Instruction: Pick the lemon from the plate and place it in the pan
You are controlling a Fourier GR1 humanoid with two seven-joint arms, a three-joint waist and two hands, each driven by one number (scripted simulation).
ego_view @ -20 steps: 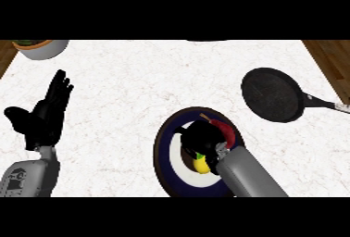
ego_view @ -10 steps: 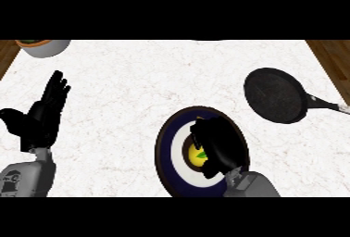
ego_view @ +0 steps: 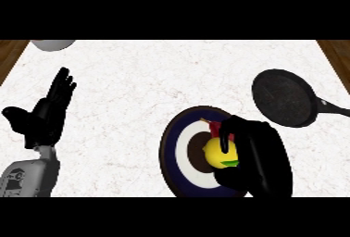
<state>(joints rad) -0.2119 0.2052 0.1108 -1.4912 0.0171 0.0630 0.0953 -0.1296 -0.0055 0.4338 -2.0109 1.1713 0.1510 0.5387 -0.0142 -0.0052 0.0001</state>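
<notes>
**Lemon in my right hand**

My right hand (ego_view: 256, 155) curled round the lemon (ego_view: 220, 152), over the plate (ego_view: 179, 155). The pan (ego_view: 285, 97) lay just beyond my fingers. My left hand (ego_view: 46, 113) rested open, fingers up, well apart.

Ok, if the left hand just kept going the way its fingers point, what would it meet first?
Probably nothing close: the left hand rests open, fingers aimed toward the counter's far edge. The only thing near that line is a pale object at the top edge, though height is unclear.
</notes>
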